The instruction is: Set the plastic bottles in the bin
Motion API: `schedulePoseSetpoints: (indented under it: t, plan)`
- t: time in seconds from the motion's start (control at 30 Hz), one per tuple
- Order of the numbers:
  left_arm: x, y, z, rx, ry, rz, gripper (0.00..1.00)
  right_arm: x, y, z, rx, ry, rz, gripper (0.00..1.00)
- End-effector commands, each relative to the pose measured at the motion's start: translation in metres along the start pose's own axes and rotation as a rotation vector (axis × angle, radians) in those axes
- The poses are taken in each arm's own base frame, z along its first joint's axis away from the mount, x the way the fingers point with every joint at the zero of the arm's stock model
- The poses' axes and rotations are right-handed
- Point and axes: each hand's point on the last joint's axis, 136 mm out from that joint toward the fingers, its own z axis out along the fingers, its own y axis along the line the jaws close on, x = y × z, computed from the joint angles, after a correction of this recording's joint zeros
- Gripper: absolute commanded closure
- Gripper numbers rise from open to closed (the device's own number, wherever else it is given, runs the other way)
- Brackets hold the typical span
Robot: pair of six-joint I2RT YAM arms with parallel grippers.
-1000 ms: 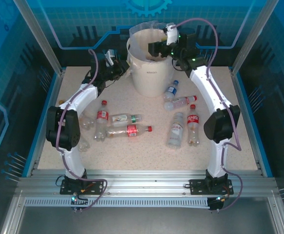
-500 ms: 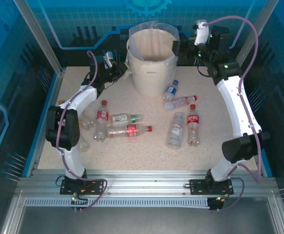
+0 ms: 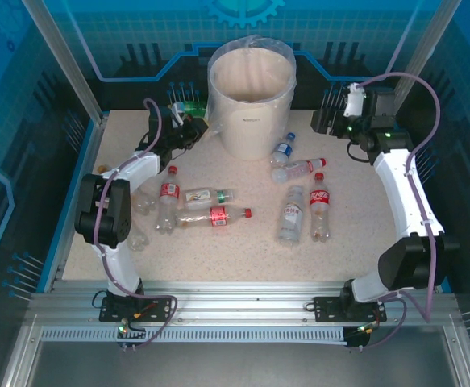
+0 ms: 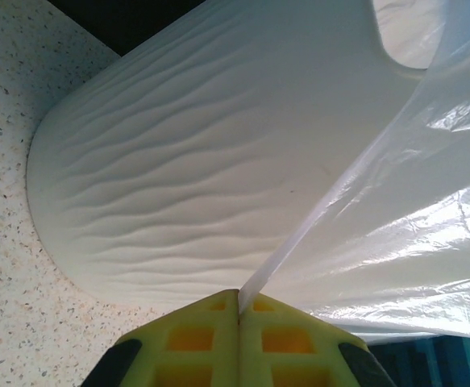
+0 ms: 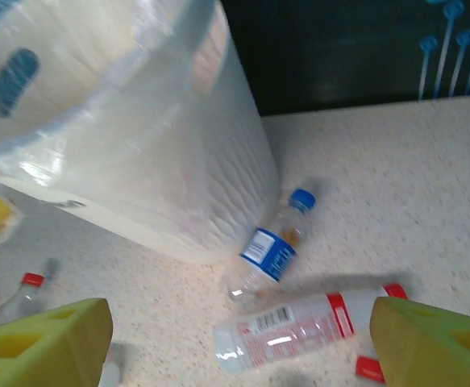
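Right pincer [image 3: 326, 122], spread, now right of the bin [image 3: 251, 121]; left pincer [image 4: 238, 324] tight on liner [image 4: 380, 242].

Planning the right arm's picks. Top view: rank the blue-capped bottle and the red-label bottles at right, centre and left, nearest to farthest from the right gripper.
From the right gripper:
1. blue-capped bottle, beside the bin
2. right red-label bottle, right of centre
3. centre red-label bottle, lying crosswise
4. left red-label bottle, far left

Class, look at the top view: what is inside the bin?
Inside the bin, the clear bag liner over its pale inner wall shows. The near wall hides the bottom, so whatever lies there cannot be seen.
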Motion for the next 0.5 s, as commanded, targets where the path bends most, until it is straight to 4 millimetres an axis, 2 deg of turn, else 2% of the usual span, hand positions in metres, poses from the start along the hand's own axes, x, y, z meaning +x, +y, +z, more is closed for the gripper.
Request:
schedulePoseSetpoints:
  t: [0.0, 0.27, 0.47]
  plan:
    - [-0.001, -0.006, 0.000, 0.028, -0.015, 0.004, 1.00, 0.032, -0.026, 0.003, 0.090, 0.095, 0.056, 0.16]
    - [0.011, 0.002, 0.013, 0.009, 0.027, 0.003, 1.00, 0.113, -0.063, 0.024, 0.229, 0.316, 0.110, 0.16]
    - [0.017, 0.013, 0.017, -0.015, 0.045, 0.008, 1.00, 0.179, -0.067, 0.027, 0.299, 0.485, 0.115, 0.16]
